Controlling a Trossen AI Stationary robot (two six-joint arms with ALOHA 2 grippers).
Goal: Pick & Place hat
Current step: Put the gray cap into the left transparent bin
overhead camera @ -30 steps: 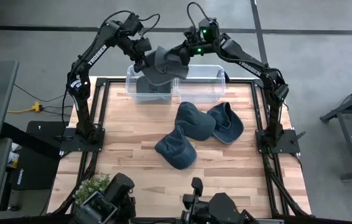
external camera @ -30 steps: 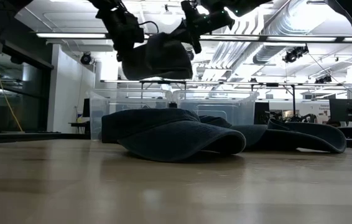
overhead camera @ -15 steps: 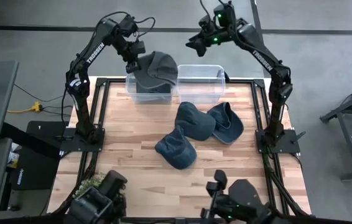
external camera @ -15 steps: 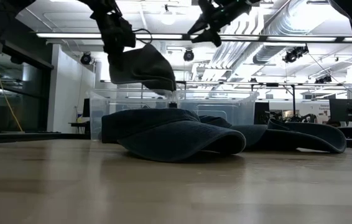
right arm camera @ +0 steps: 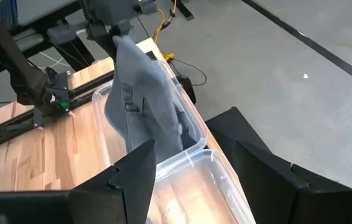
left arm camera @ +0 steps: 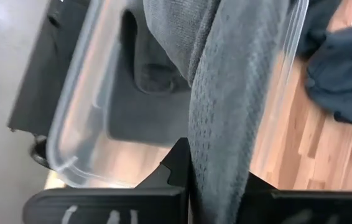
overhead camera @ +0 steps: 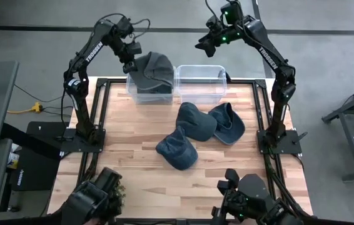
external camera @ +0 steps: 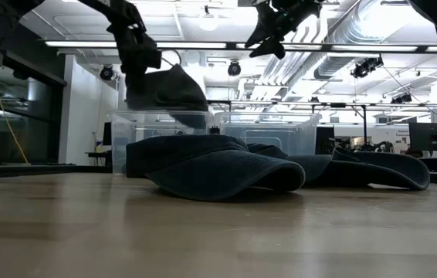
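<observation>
Table (overhead camera: 133, 150): wooden top, with three dark hats lying loose near its centre and two clear bins along the 12 o'clock edge.
Left bin (overhead camera: 141, 94): sat at about 11 o'clock on the table and already held a dark hat at its bottom; it looked like the drop target.
Right bin (overhead camera: 200, 84): stood just beside the left bin, toward 12 o'clock; nothing showed inside it.
Loose hats (overhead camera: 195, 120): three lay touching one another between centre and 2 o'clock, not yet picked.
Held hat (overhead camera: 154, 69): a grey hat hung above the left bin, its lower edge dipping inside the rim in the left wrist view.
Left gripper (overhead camera: 129, 57): clenched on the held hat's upper edge, above the bin's 10 o'clock corner.
Right gripper (overhead camera: 203, 45): fingers spread and holding nothing, raised beyond the 12 o'clock edge, well apart from the hat.
Doing it well: lowering the hat until most of it was inside the walls before letting go seemed wise, as the hanging cloth could catch on the rim.
</observation>
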